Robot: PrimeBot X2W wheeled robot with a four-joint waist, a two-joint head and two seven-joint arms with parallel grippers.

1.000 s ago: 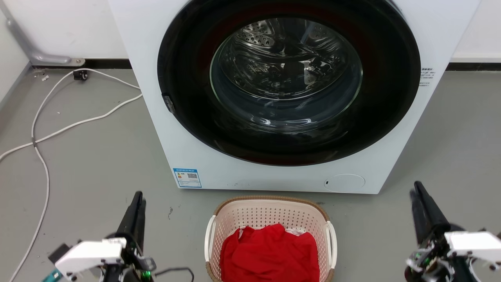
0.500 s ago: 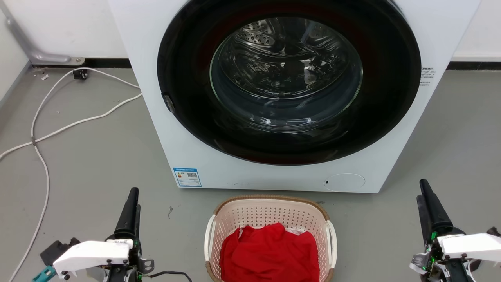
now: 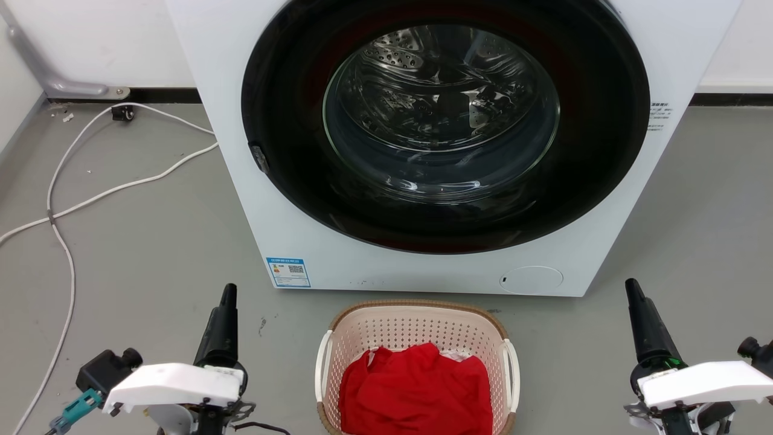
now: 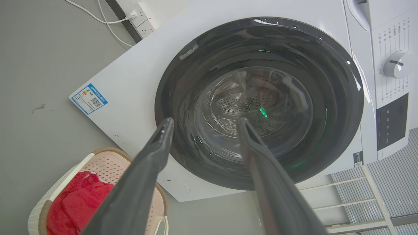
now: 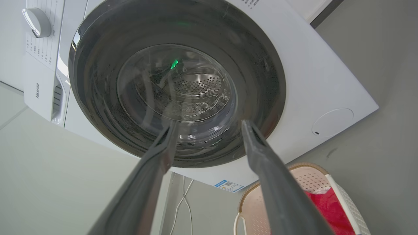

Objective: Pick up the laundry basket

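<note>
The laundry basket (image 3: 416, 329), pale pink-beige and perforated with a brown woven-look rim and white side handles, stands on the grey floor in front of the washing machine and holds red clothing (image 3: 416, 393). My left gripper (image 3: 228, 291) hovers to its left, apart from the left handle (image 3: 322, 362). My right gripper (image 3: 631, 284) hovers farther off to its right. In the left wrist view the left gripper (image 4: 205, 121) is open and empty, with the basket (image 4: 107, 163) below-left. The right gripper (image 5: 209, 123) is also open and empty, the basket (image 5: 303, 178) below-right.
The white washing machine (image 3: 253, 181), its round glass door (image 3: 441, 121) shut, rises directly behind the basket. White cables (image 3: 60, 199) trail across the floor at the left. Bare grey floor lies on both sides of the basket. A white slatted rack (image 4: 375, 195) stands beside the machine.
The left gripper has shifted right, toward the basket, and the right gripper has shifted left. Both now show edge-on as a single dark finger. The basket has not moved.
</note>
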